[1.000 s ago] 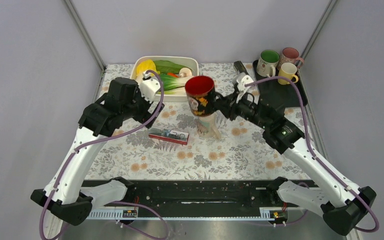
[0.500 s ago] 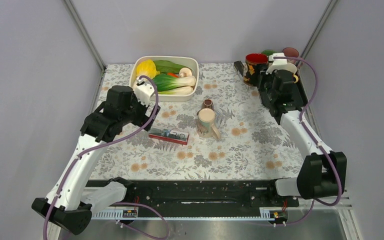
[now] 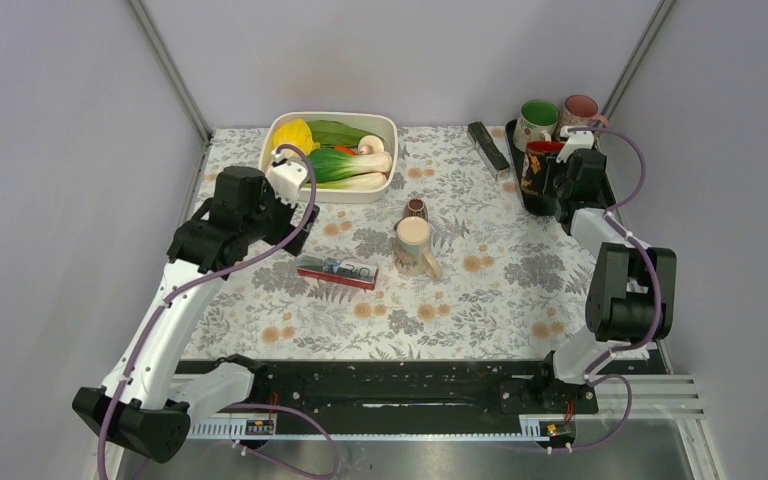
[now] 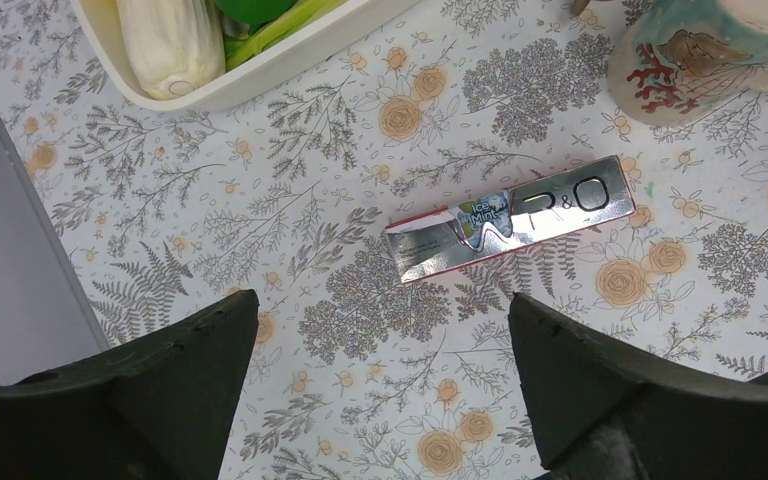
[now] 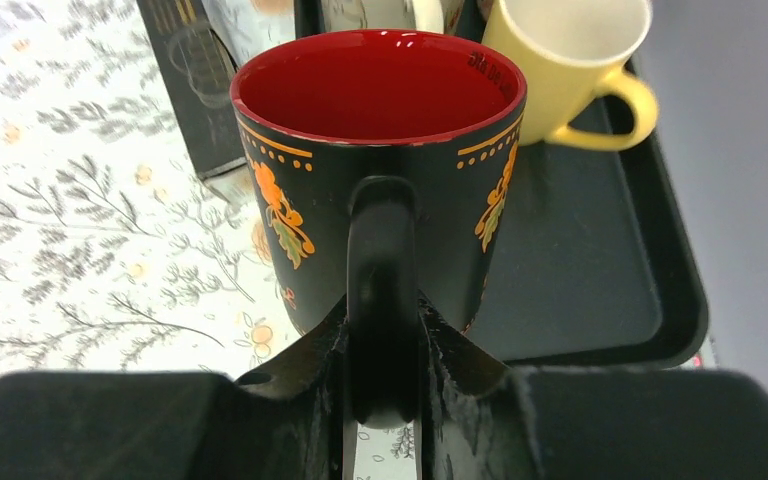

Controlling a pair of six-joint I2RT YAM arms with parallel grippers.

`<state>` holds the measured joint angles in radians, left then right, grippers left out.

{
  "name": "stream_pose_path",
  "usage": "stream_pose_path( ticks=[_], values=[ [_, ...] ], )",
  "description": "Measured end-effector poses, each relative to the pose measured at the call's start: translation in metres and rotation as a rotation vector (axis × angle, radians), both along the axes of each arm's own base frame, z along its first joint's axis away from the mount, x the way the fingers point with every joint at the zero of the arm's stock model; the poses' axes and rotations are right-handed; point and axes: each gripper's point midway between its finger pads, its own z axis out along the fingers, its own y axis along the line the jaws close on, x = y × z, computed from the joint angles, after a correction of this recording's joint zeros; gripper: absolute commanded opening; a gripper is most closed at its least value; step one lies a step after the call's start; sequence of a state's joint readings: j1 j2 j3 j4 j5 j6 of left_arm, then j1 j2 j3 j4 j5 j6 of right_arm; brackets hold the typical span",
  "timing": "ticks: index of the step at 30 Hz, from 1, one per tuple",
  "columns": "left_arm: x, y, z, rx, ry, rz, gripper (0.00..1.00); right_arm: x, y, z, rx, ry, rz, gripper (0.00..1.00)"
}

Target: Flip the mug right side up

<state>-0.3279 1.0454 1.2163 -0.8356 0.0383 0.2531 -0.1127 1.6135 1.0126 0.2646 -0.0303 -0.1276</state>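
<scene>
The mug (image 5: 380,150) is black with orange flowers and a red inside. It is upright, mouth up, at the left edge of the black tray (image 5: 580,250). My right gripper (image 5: 382,335) is shut on the mug's handle (image 5: 382,270). I cannot tell whether its base touches the tray. In the top view the mug (image 3: 538,165) and right gripper (image 3: 558,175) are at the back right. My left gripper (image 4: 380,305) is open and empty, above the table near a mint box (image 4: 510,220). It also shows in the top view (image 3: 282,222).
A yellow mug (image 5: 560,60) is on the tray, with green (image 3: 538,118) and pink (image 3: 580,108) mugs behind. A black box (image 3: 487,145) lies left of the tray. A teal and cream mug (image 3: 415,248) and a small brown cup (image 3: 416,208) stand mid-table. A white dish (image 3: 330,117) holds vegetables.
My right arm has carried the black mug from the middle of the table to the back right and lowered it at the tray's left edge. The left arm has barely moved.
</scene>
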Motion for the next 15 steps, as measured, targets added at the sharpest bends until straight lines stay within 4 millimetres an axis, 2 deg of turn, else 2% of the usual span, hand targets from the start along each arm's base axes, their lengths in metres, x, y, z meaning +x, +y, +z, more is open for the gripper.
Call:
stream_pose_path(
  ticks=[3, 7, 15],
  values=[
    [0.002, 0.0, -0.003, -0.002, 0.012, 0.002, 0.99, 0.002, -0.007, -0.027, 0.001, 0.055, 0.009, 0.0],
    [0.004, 0.001, -0.007, -0.001, 0.027, 0.005, 0.99, 0.007, -0.015, -0.041, -0.023, 0.065, 0.028, 0.0],
    [0.006, 0.003, -0.009, -0.001, 0.033, 0.013, 0.99, 0.016, -0.016, -0.043, -0.111, 0.038, 0.114, 0.01]
  ],
)
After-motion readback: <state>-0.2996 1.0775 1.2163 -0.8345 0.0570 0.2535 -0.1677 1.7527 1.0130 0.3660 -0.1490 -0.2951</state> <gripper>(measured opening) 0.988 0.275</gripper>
